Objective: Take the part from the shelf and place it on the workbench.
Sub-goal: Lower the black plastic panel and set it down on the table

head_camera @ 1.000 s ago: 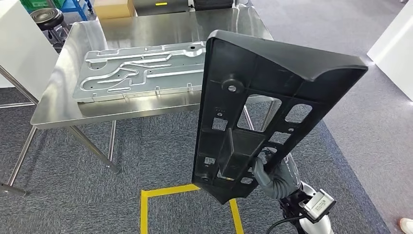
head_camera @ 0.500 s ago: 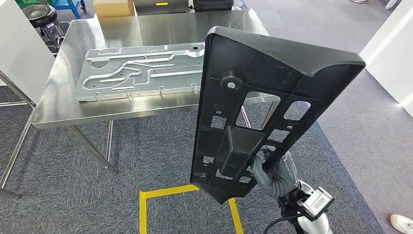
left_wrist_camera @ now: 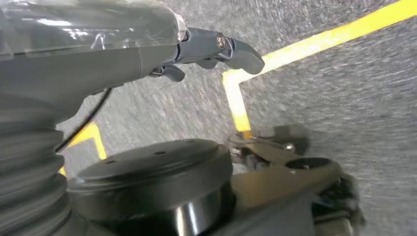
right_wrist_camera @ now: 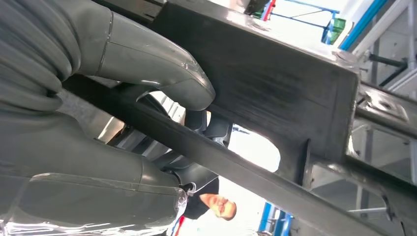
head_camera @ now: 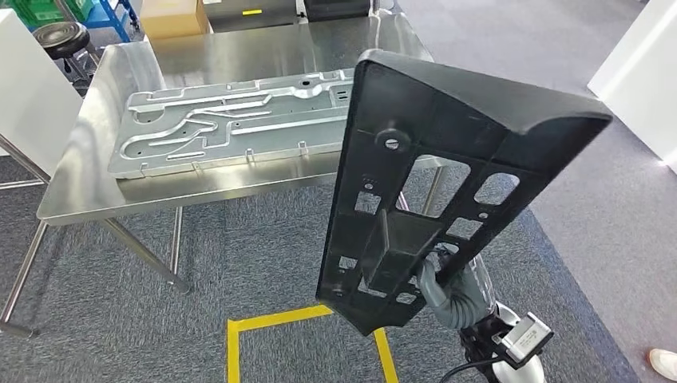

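Observation:
A large black plastic part point(head_camera: 447, 183) with cut-outs and ribs stands nearly upright in front of me, above the carpet. My right hand point(head_camera: 447, 283) grips it by a rib near its lower end. The right wrist view shows that hand point(right_wrist_camera: 123, 98) with thumb and fingers wrapped around a bar of the part point(right_wrist_camera: 275, 93). The steel workbench point(head_camera: 88, 199) stands ahead and to the left of the part. My left hand point(left_wrist_camera: 196, 46) hangs above the carpet, fingers loosely apart, holding nothing.
A stamped metal plate point(head_camera: 231, 128) covers much of the workbench top. A stool point(head_camera: 60, 36) and a cardboard box point(head_camera: 172, 16) are behind the bench. Yellow tape point(head_camera: 271, 319) marks the floor. A white panel point(head_camera: 639, 80) stands right. A person's shoe point(head_camera: 663, 363) is at the lower right.
The camera has moved, so the workbench now sits lower and further left in the picture. My right hand still holds the black part, which stands slightly further right.

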